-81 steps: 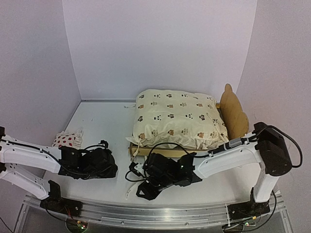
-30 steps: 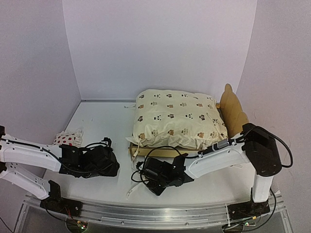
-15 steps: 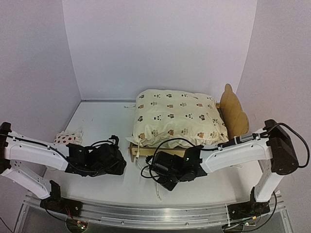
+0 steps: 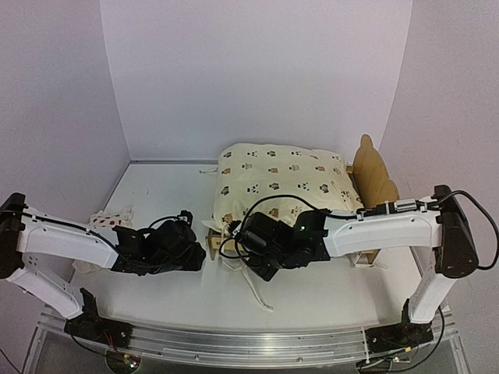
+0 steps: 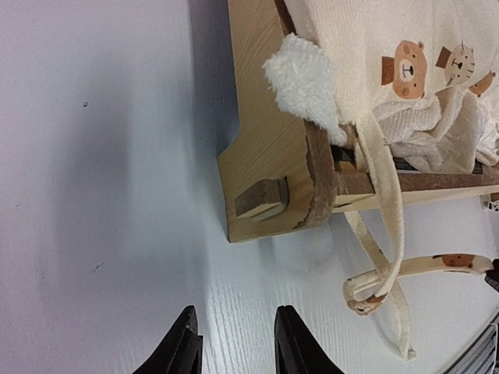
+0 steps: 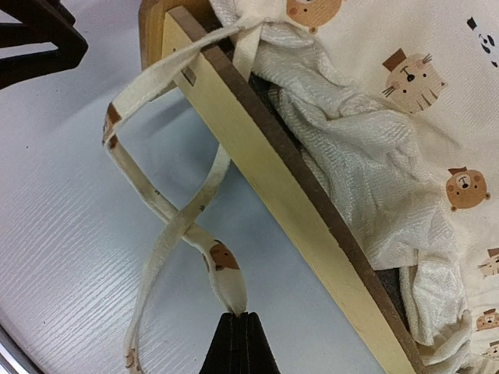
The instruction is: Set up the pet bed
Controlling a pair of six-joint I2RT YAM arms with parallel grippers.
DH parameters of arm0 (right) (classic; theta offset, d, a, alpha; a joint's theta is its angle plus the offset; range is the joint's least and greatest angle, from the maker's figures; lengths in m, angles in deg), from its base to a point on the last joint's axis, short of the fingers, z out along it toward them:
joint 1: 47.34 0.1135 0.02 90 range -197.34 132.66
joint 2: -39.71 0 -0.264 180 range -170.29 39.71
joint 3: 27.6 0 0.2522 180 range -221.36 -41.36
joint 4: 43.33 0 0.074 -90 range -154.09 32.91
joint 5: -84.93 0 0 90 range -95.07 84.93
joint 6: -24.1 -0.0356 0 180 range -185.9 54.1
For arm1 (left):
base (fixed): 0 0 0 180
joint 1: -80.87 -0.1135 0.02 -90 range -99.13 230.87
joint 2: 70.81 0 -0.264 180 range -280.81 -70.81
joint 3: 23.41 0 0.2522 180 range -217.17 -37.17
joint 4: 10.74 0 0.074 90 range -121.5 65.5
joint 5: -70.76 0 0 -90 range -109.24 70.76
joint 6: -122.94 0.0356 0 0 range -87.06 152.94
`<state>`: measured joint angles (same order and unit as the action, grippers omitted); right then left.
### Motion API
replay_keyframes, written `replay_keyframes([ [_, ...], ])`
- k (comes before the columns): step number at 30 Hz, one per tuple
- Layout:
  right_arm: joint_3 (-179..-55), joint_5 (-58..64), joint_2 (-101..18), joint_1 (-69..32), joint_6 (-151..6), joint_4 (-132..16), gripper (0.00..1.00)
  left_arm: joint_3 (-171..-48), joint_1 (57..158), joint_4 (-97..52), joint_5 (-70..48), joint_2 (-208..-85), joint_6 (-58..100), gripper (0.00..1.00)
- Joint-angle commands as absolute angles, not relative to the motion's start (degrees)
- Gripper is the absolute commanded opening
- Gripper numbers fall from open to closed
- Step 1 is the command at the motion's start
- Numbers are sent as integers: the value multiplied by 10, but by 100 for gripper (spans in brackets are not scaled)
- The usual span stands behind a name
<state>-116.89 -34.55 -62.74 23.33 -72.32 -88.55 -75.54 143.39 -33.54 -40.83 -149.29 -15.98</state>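
Nearby, right pincer pinches the cushion's tie; left pincer gapes empty beside pet bed.

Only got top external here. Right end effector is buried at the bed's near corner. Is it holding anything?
Observer: Yes. The right wrist view shows the right end effector shut on the end of a cream tie strap.
Operator: Where does that strap go?
Observer: It runs up past the pet bed rail to the cushion at the corner, crossing a second strand. I can't tell if it's knotted there.
Operator: Left end effector?
Observer: The left wrist view shows the left end effector open with nothing between its fingers, short of the bed's corner and not touching it.
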Motion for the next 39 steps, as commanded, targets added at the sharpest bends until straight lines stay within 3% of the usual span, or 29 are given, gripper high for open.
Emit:
replay_keyframes([
  [1, -1184, -307, -643, 216, -733, -846, 0, -743, 1416, -259, -362, -1508, -123, 32],
  [13, -1170, -185, -692, 183, -769, -718, 0, -747, 1413, -183, -308, -1547, -88, 28],
  [24, -1144, -189, -715, 169, -760, -625, 0, -741, 1410, -154, -289, -1554, -34, 25],
  [39, -1125, -212, -761, 164, -711, -522, 0, -720, 1396, -189, -372, -1526, 26, 25],
])
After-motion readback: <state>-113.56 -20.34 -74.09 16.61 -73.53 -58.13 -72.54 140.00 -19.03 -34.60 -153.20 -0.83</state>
